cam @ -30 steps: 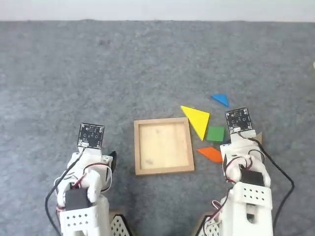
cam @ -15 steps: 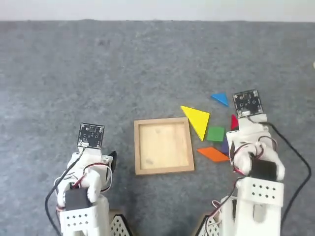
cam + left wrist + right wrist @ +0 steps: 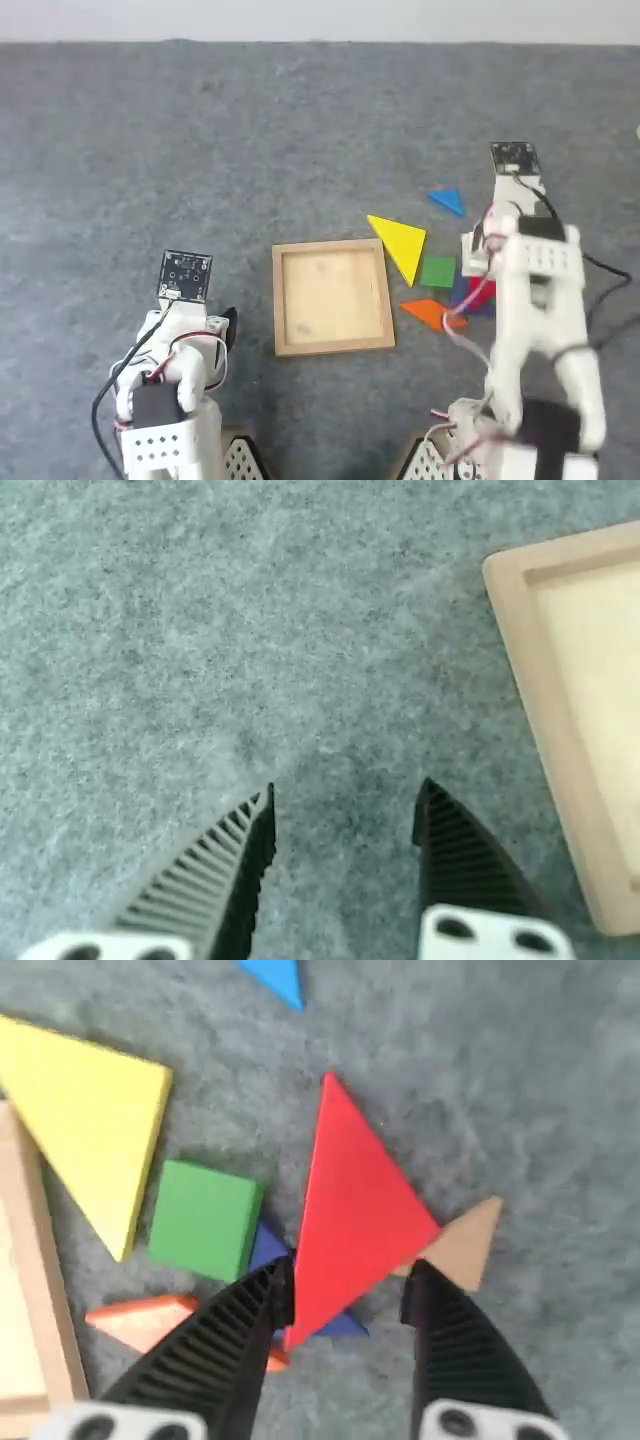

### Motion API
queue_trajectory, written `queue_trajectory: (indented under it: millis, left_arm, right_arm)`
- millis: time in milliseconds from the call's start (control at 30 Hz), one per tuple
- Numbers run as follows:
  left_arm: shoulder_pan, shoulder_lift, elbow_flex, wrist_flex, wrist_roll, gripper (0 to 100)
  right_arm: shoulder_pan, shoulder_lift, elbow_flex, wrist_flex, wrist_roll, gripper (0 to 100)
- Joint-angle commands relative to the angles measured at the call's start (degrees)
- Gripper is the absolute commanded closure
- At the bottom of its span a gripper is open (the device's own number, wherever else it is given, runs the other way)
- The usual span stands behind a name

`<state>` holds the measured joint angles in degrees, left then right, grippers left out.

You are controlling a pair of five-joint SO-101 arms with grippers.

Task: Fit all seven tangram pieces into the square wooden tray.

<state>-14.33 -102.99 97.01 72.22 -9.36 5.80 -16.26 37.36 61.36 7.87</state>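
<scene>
Your square wooden tray (image 3: 279, 300) holds nothing yet. All seven pieces lie on the grey carpet (image 3: 150, 150) on the right arm's side of it. The yellow triangle (image 3: 402, 243) sits by the tray's far corner with the green square (image 3: 437, 272) just beside it. The orange piece (image 3: 425, 312) lies near the tray's nearer corner, and the small blue triangle (image 3: 447, 202) sits apart, farther out. None of these four has shifted over the last second.

What has changed is the right arm (image 3: 540, 290). A second ago it was folded low over the cluster. Since then it has lifted and stretched out away from its base, so its wrist now looks down on the pile it was covering. There the red triangle (image 3: 355, 1205) lies on top of a dark blue piece (image 3: 268, 1245), and a tan triangle (image 3: 465, 1243) touches its edge. The right gripper (image 3: 345, 1285) hangs with its jaws spread and the red triangle's narrow corner between them. One jaw tip meets the red edge in that view, but as far as you can judge nothing is pinched.

Treat this as the approach to a first pick, most likely the red triangle, with the task at its very start. Mind the stack: closing on that corner could drag the dark blue piece underneath or nudge the tan triangle.

The left gripper (image 3: 340, 810) has not moved. Its jaws are spread over bare carpet just beside the tray's rim, holding nothing.
</scene>
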Motion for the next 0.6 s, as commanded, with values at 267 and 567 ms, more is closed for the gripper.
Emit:
queue_trajectory:
  millis: [267,567]
  left_arm:
    - [0.0,-1.14,-0.48,0.26,-0.44,78]
    - [0.0,-1.14,-0.48,0.26,-0.44,78]
  right_arm:
    - [-1.1,18.33,-13.98,-0.22,-2.9,72.7]
    - [-2.24,30.02,-19.87,-0.04,4.22,69.9]
